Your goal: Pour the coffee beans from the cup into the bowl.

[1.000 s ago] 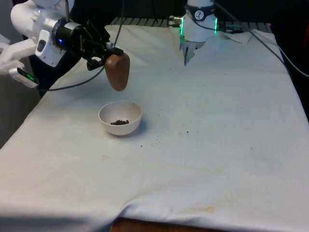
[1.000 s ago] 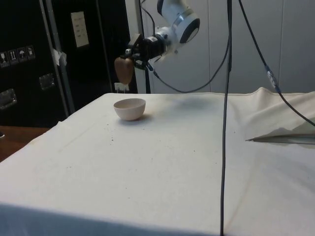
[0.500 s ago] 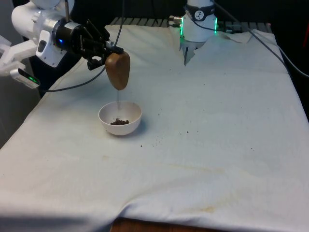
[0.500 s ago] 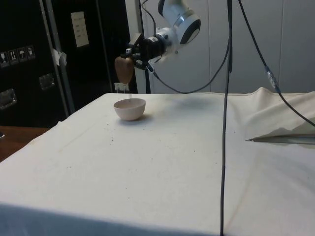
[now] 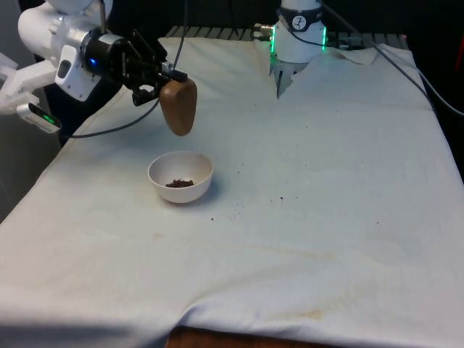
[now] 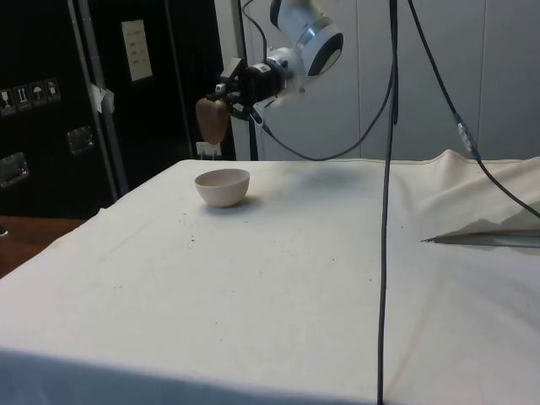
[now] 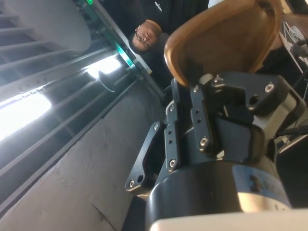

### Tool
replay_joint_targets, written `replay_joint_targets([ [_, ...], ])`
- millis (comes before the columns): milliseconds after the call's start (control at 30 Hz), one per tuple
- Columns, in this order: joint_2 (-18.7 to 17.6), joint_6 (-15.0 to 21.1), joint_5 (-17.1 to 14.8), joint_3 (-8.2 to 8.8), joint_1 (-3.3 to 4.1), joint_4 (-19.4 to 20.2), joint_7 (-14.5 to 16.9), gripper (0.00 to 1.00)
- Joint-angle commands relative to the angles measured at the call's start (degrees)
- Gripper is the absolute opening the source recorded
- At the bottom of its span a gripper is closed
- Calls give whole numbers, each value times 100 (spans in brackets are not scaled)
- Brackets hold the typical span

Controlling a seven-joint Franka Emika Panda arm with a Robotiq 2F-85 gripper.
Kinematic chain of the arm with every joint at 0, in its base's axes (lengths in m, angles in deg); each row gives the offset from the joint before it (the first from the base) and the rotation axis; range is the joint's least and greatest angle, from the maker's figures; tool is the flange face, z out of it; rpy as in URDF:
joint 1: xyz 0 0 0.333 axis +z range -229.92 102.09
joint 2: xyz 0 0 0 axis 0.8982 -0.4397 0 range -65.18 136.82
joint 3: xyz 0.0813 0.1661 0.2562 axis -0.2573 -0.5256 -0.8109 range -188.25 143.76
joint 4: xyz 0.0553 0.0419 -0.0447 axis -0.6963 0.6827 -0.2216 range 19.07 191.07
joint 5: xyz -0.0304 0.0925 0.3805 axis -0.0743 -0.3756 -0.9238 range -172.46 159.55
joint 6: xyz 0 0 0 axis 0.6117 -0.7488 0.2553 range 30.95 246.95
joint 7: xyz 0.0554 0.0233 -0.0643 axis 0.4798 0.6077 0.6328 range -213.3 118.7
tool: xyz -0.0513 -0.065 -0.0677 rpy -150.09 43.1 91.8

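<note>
Black fingers [image 7: 195, 103] clamped on the brown cup [image 5: 178, 106], pinching its wall near the rim, as seen up close in the wrist view [image 7: 222, 38]. Gripper [image 5: 161, 77] turned sideways, pointing towards the front view's right, carried on the white arm [image 5: 54, 43] reaching in from the front view's left. Cup held upended in the air, mouth facing down, tilted slightly, hanging directly above the white bowl [image 5: 180, 176]. No contact between cup and bowl; clear air between them. In the side view, same arrangement: cup [image 6: 213, 120] suspended from the gripper [image 6: 229, 91] above the bowl [image 6: 223, 186].

Bowl upright on the white cloth [image 5: 304, 217], on the left half of the table in the front view, about midway between near and far edges. Small heap of dark coffee beans [image 5: 179, 183] lying at the bottom of the bowl. A few stray beans [image 5: 233, 213] scattered on the cloth just to the right of the bowl and nearer, more specks further right.

Cloth wrinkled, with faint stains towards the near edge. Black cable [image 6: 387, 202] hanging down across the side view, well apart from the bowl. A person [image 7: 144, 33] visible in the wrist view beyond the cup, in dark clothing.
</note>
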Motion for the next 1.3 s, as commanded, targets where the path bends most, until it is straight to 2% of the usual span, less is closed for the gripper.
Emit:
replay_joint_targets([
  [0, 0, 23, 11, 17, 17, 6, -6, 3],
  [33, 0, 0, 0, 6, 6, 6, 6, 3],
  [200, 0, 29, 17, 34, 46, 23, 17, 3],
  [300, 6, 63, 63, 63, 103, 40, 40, 3],
  [333, 0, 11, 34, 29, 63, 29, 52, 3],
  [367, 6, 74, 86, 74, 115, 40, 52, 3],
  [600, 17, 160, 281, 183, 275, 69, 155, 3],
  [633, 0, 74, 241, 126, 206, 34, 155, 3],
  [667, 17, 189, 344, 206, 315, 69, 178, 3],
  [833, 23, 258, 481, 269, 413, 80, 229, 3],
  [867, 0, 172, 435, 212, 344, 40, 229, 3],
  [900, 23, 269, 510, 281, 430, 80, 235, 3],
  [933, 23, 298, 567, 304, 470, 80, 258, 3],
  [1133, 34, 418, 756, 361, 590, 86, 332, 3],
  [1167, 6, 332, 728, 304, 521, 40, 338, 3],
  [1200, 34, 441, 779, 367, 613, 92, 344, 3],
  [1267, 40, 476, 825, 384, 647, 97, 372, 3],
])
